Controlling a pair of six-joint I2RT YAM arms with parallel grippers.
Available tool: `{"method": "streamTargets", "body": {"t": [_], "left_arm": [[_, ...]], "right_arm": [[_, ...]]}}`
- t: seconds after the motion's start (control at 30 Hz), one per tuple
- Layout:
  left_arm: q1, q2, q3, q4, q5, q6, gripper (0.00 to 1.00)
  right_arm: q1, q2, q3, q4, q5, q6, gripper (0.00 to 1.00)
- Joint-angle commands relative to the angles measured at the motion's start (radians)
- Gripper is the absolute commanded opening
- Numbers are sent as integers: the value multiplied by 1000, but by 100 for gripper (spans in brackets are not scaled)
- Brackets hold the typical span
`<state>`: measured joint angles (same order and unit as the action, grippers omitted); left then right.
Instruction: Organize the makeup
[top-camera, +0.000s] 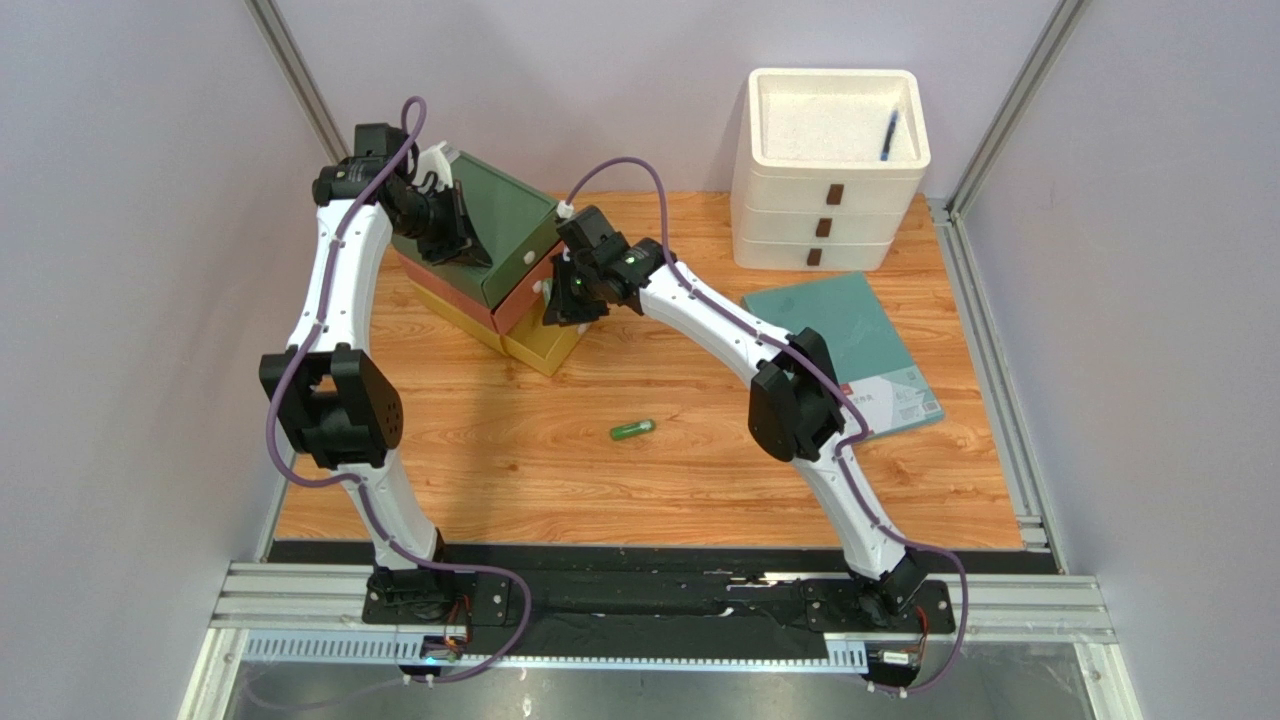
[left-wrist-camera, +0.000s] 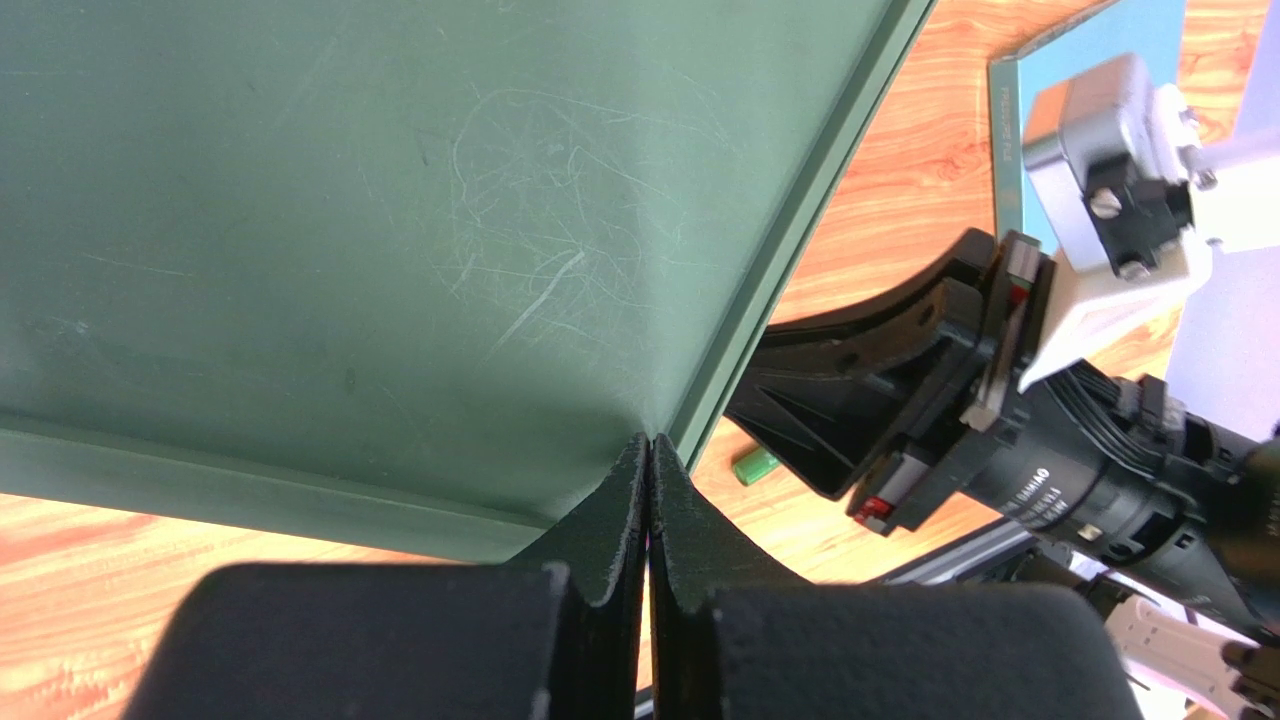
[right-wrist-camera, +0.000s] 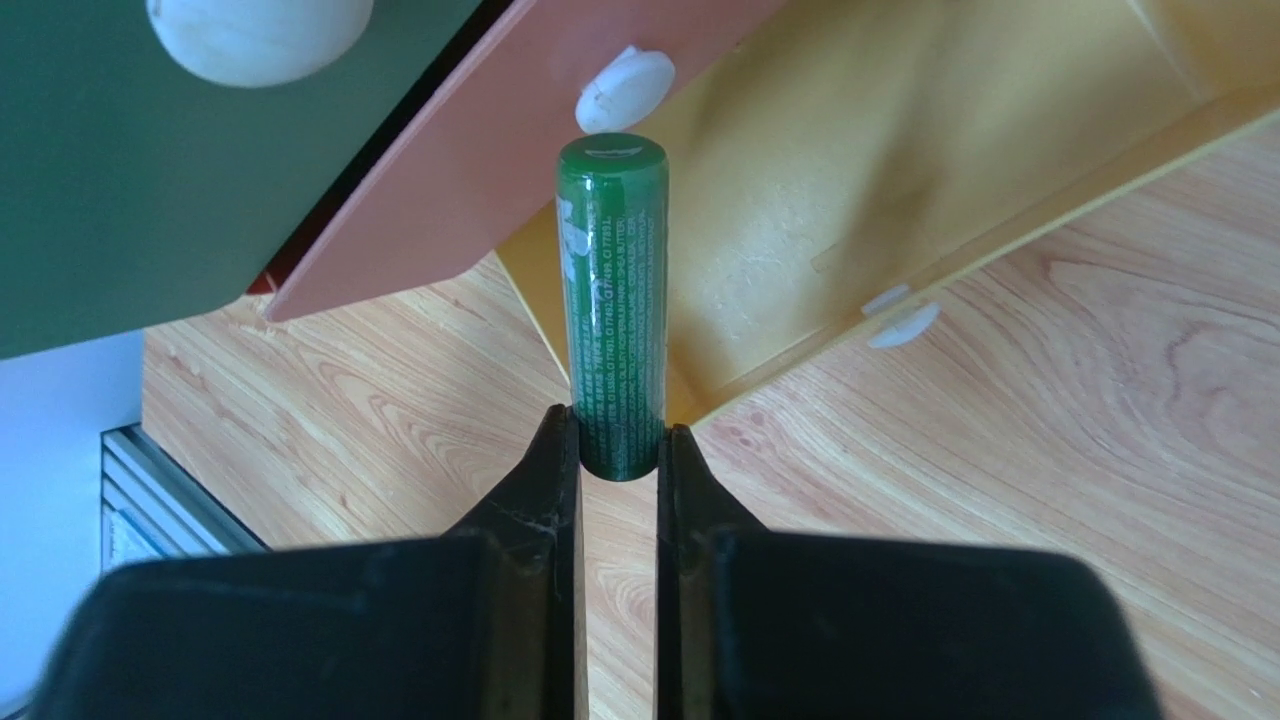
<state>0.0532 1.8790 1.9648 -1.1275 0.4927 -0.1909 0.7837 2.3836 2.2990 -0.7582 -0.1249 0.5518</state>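
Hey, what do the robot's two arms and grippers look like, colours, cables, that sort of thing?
The left arm and right arm both have white curved shells and bulky black joint housings, with a purple cable looping along each. The left gripper and right gripper have matte black, tapering fingers.

Orange drawer (right-wrist-camera: 436, 210) above open yellow drawer (right-wrist-camera: 932, 135)

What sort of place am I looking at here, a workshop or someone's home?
Probably a robot test booth: a left arm and right arm bolted to a rail at a wooden table, plain walls on metal posts, and staged props like the stacked drawers.
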Motion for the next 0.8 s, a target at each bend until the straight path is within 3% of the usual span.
{"method": "streamTargets", "body": {"t": [0.0, 0.07, 0.13, 0.17, 0.23, 0.53, 0.77], "left_arm": [[-1, 74, -58, -166, -137, 73, 0], [0, 75, -57, -166, -135, 71, 0], [-1, 75, -57, -166, -135, 73, 0], [0, 77, -57, -167, -138, 73, 0], [0, 75, -57, -166, -135, 71, 0], [0, 75, -53, -166, -129, 68, 0], [0, 74, -47, -160, -115, 62, 0]], "right_arm": [[-3, 29, 63, 69, -41, 69, 12], [-3, 32, 63, 62, -41, 63, 31], [-3, 23, 36, 63, -39, 54, 43], [-3, 3, 22, 69, -33, 45, 55], [-3, -18, -24, 92, -16, 40, 64], [-6, -181, -162, 31, 8, -47, 67], [-11, -362, -459, -47, -33, -82, 68]]}}
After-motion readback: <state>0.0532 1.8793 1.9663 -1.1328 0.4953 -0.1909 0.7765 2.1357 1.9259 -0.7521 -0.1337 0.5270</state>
